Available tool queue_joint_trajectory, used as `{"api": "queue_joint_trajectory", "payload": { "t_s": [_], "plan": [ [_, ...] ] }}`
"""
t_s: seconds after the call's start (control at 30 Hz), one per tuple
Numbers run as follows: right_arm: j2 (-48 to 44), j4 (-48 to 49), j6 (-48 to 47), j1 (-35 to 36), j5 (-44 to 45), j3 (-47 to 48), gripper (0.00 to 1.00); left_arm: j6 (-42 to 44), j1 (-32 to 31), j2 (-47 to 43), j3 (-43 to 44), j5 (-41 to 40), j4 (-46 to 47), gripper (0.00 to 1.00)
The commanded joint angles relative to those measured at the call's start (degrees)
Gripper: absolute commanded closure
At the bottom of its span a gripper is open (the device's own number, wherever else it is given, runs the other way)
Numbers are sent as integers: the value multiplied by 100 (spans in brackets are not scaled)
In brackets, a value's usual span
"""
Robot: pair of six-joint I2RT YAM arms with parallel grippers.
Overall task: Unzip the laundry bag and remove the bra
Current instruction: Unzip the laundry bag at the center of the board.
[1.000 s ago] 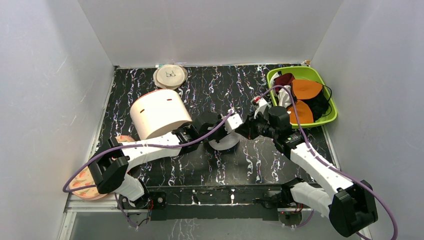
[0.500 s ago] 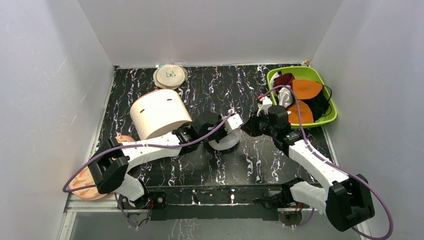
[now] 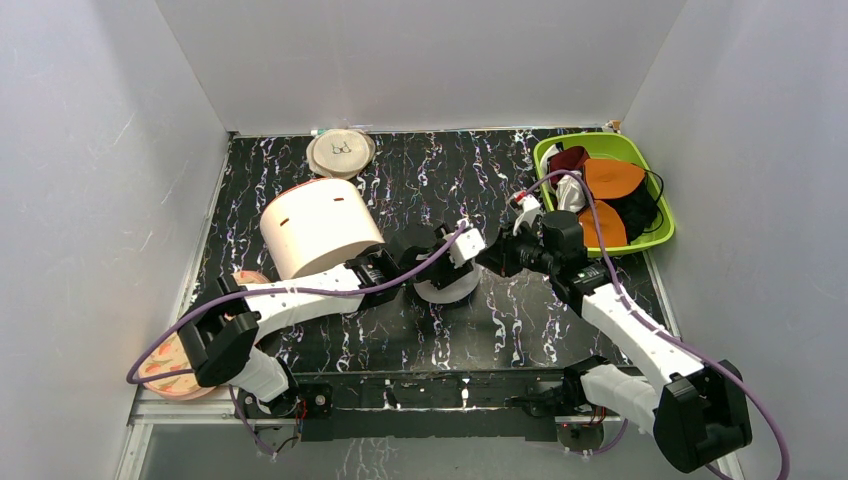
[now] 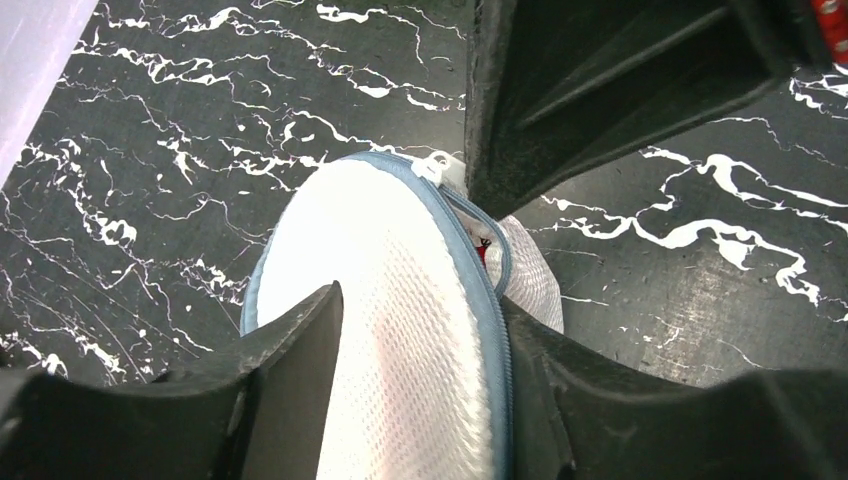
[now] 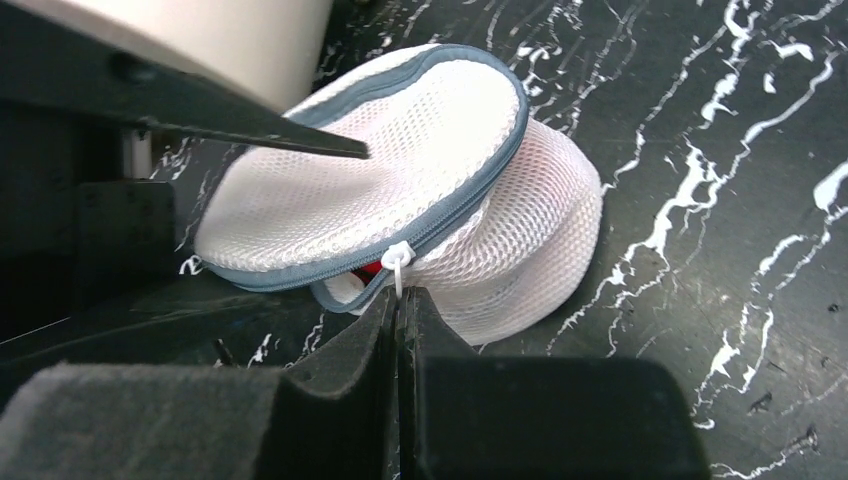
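Far left of centre: cream cylinder (image 3: 318, 238), lying on the black marbled surface (image 3: 400, 180), with a flat beige disc (image 3: 340, 153) behind it at the back wall. Centre: the laundry bag (image 5: 400, 170), a small white mesh pouch with a grey-blue zip, set on the surface just right of the cylinder and between the two arms. Its upper flap is seen raised and tilted, and the zip is parted along the side facing the right arm. Left claw (image 4: 420, 300): partly spread, with the raised mesh flap of the bag loose between its two fingers, one lying along each side. Zip pull (image 5: 397, 260): a white tab at the parted end of the zip. In the gap just beside it a sliver of the red bra (image 5: 368, 268) is seen, inside the bag and otherwise hidden by the mesh. Right claw (image 5: 400, 298): fingers pressed together, the zip pull pinched at their tips, directly against the bag's wall. Far right: green basket (image 3: 655, 235) at the surface's back corner, in which orange cups and dark fabric are held.
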Motion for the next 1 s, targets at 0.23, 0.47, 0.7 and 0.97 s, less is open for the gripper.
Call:
{"api": "queue_joint_trajectory", "payload": {
  "t_s": [0.23,0.47,0.7,0.97],
  "plan": [
    [-278,506,-211,205,-752,19,100,-86,-20,21,188,556,2,35],
    [-260,503,-219,267,-646,16,100,-12,-73,65,216,537,-68,47],
    [-389,294,-268,272,-147,9,100,82,-82,-85,127,248,42,78],
    [-446,198,-96,272,684,-35,100,188,-82,-227,56,111,107,97]
  ]
}}
